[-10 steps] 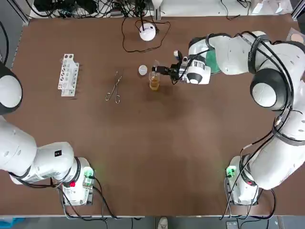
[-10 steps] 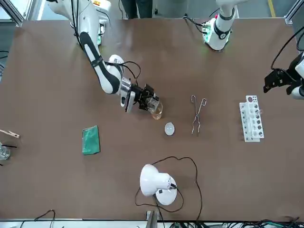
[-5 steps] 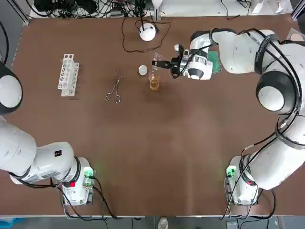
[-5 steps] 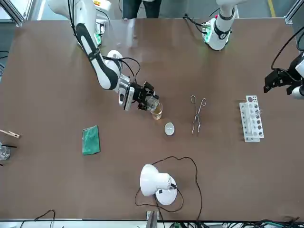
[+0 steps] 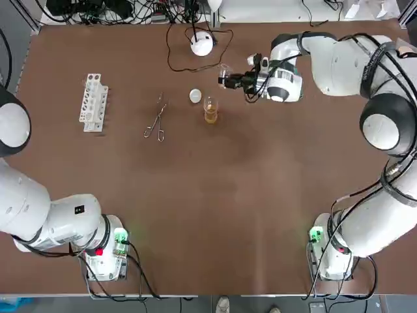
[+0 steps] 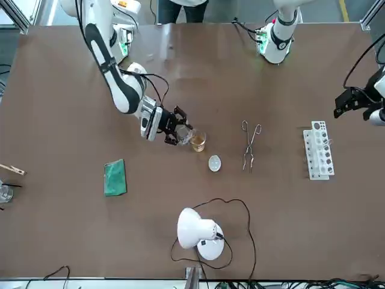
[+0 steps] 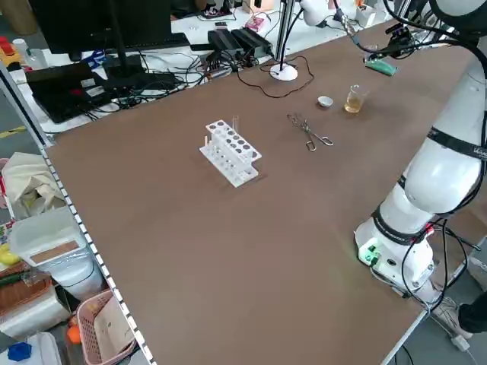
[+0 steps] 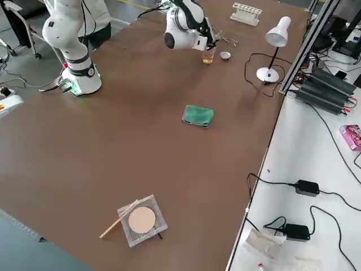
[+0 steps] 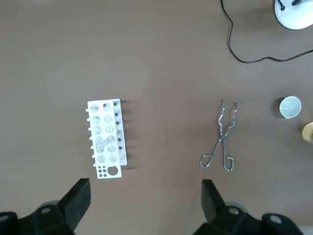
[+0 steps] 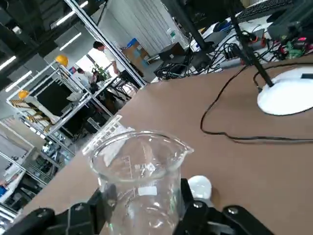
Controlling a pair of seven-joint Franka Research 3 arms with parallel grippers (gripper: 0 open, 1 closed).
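beaker (image 10: 138, 171) bottom cut off, rack (image 9: 105, 139) contents unclear

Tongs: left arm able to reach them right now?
Probably yes. The left gripper hangs open over that side of the table; the tongs lie uncovered, the test tube rack sits apart from them, and the right gripper, holding a beaker, is clear.

The left pincer (image 9: 145, 186) hangs high over the brown bench (image 9: 161, 58), its dark fingers (image 9: 74, 201) spread wide apart. On the bench lie a white tube rack (image 9: 105, 139) and, well apart from it, metal tongs (image 9: 221, 145). A small white cap (image 9: 290, 107) sits near the tongs, away from the rack.
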